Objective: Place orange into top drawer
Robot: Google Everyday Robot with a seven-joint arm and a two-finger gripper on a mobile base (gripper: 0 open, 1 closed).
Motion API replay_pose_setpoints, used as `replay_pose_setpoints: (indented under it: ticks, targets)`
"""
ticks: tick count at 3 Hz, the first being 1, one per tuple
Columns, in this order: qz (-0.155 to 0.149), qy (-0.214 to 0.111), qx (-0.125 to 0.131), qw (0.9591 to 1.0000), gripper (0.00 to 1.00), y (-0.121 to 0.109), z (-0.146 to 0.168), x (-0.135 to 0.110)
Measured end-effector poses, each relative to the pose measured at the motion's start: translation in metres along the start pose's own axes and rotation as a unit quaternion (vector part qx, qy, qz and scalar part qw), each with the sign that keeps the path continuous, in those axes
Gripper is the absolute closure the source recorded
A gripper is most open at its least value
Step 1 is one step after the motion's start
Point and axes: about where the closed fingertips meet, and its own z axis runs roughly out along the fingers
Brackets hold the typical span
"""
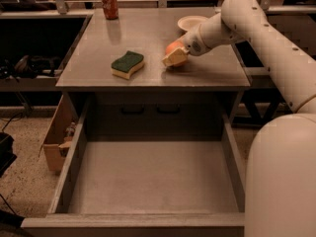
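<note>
In the camera view, the gripper [175, 58] sits low over the right part of the grey cabinet top [148, 36], at the end of the white arm [261, 33] that reaches in from the right. It is pinched on the orange [173, 47]. The pale near finger [174, 60] lies across the front of the fruit, and only the orange's upper curve shows above it. The orange is at tabletop level, well apart from the drawer.

The top drawer [153, 179] stands pulled out below the cabinet front, with its flat grey bottom bare. A green-topped sponge [127, 64] lies on the cabinet top to the left of the orange, near it but not touching. A white bowl [191, 21] sits just behind the gripper. A red soda can [109, 3] stands upright at the far left corner. A cardboard box [53, 143] rests on the floor to the left of the drawer.
</note>
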Motion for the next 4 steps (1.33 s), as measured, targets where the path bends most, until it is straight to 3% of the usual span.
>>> replay_pose_setpoints:
  ticks: [1, 2, 3, 4]
  targets:
    - [-0.041, -0.025, 0.038, 0.9981, 1.0, 0.024, -0.059, -0.032]
    - [-0.072, -0.061, 0.072, 0.9929, 1.0, 0.084, -0.137, -0.069]
    - [-0.087, -0.065, 0.067, 0.9918, 1.0, 0.154, -0.172, -0.061]
    - [-0.058, -0.032, 0.04, 0.997, 1.0, 0.2, -0.17, 0.011]
